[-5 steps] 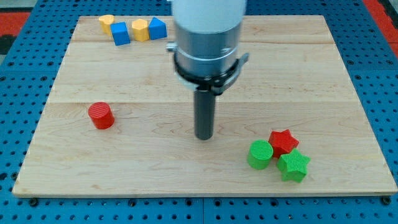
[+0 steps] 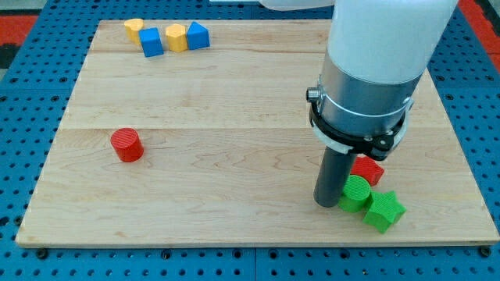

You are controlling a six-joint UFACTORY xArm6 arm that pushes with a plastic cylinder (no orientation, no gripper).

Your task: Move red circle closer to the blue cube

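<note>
The red circle sits at the view's left of the wooden board, alone. The blue cube is at the view's top left, in a row with a yellow block, a yellow block and a blue block. My tip is at the view's bottom right, far from the red circle. It touches the left side of the green cylinder.
A red star, partly hidden behind the rod, and a green star crowd beside the green cylinder at the view's bottom right. The board lies on a blue perforated table.
My tip has moved right and slightly down, from mid-board to the green cylinder. The green cylinder, red star and green star have shifted a little to the right.
</note>
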